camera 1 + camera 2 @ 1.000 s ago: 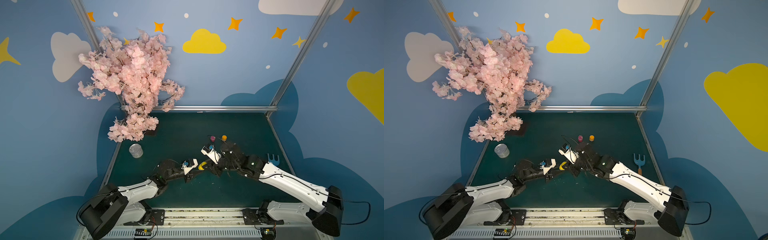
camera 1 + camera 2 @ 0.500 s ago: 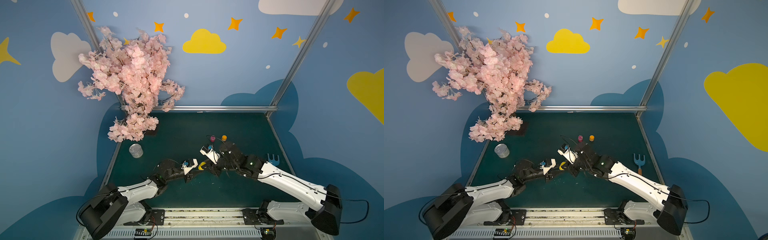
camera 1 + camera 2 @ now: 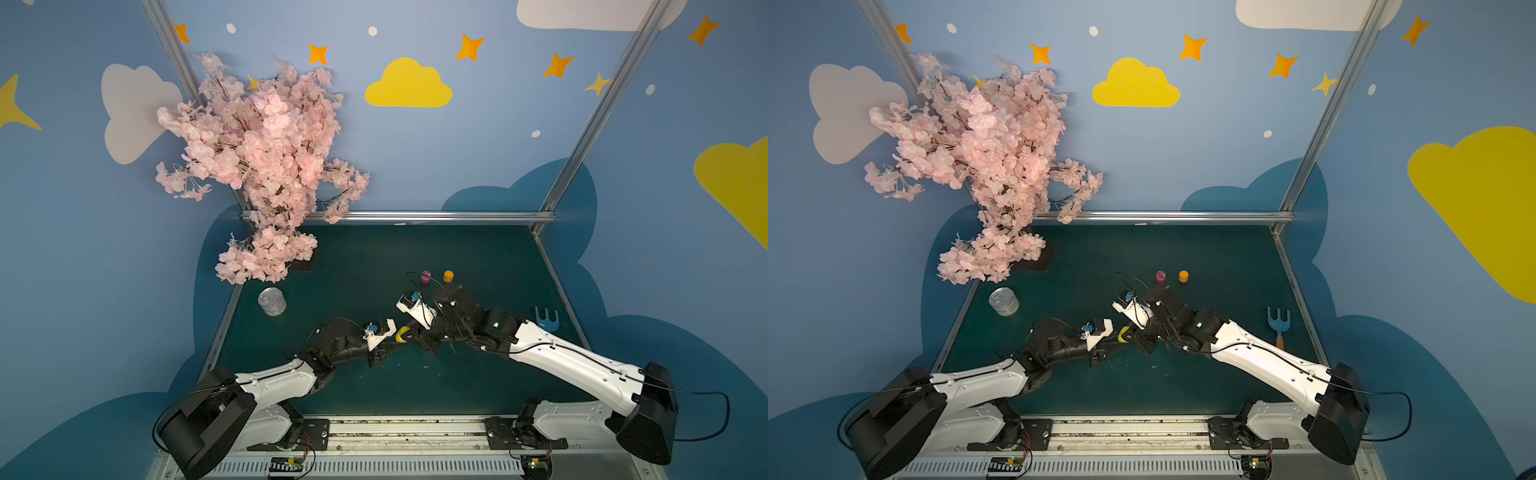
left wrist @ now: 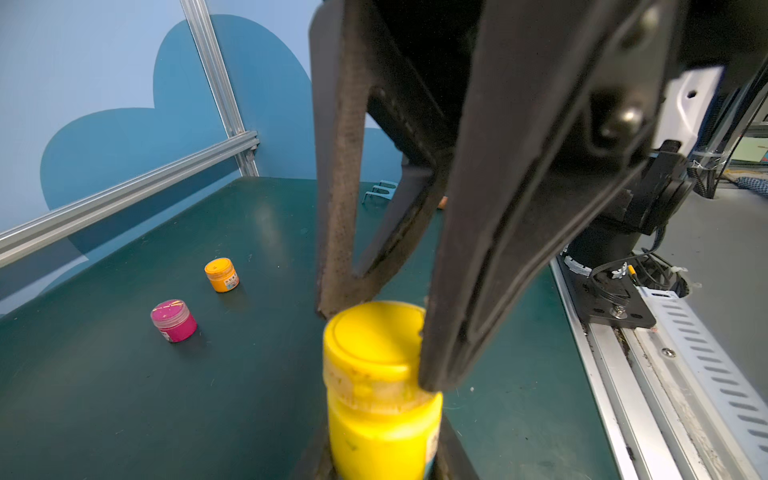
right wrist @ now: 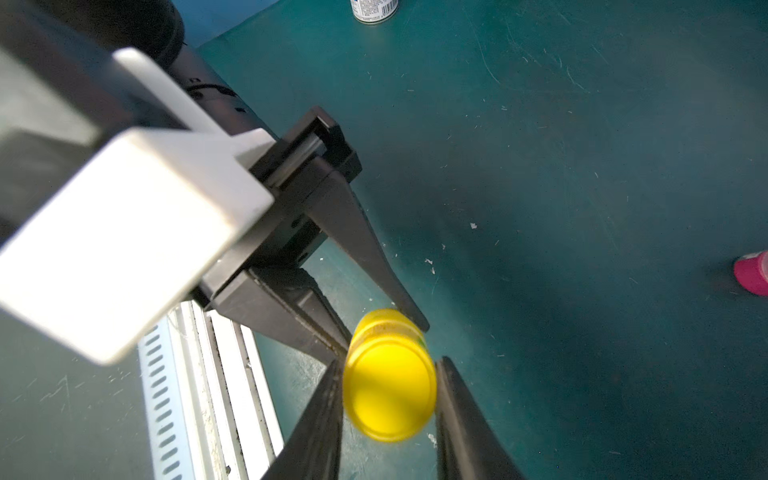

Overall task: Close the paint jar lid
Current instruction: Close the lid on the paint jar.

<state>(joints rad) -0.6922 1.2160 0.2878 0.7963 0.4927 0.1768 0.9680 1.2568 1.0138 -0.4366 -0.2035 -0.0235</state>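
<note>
**Grip state.** The right gripper (image 5: 390,365) is closing narrowly on the yellow lid (image 5: 388,399), with one finger on each side of its rim. The left gripper (image 5: 384,334) is clamping the yellow paint jar (image 4: 382,436) by its body, below the lid. The jar is sitting between the two arms, toward the front middle of the surface (image 3: 457,257). Whether its base is touching the surface cannot be told.

**Step in hand.** Judged as seating and tightening the lid. The lid is resting on the jar's neck, but a paint-smeared band of neck is showing beneath it, so it is probably not fully down.

**Next move.** This is calling for a turn of the lid about the jar's axis while the left gripper is resisting that turn. The lid should be held square to the neck, since a tilted lid is likely to bind.

**Containers.**
- The yellow jar is showing yellow paint through its wall.
- The pink jar (image 4: 173,320) and the orange jar (image 4: 222,274) are standing capped near each other, well apart from both grippers.
- The metal can (image 3: 272,301) is standing upright near the surface's left edge, and its contents are not showing.
</note>
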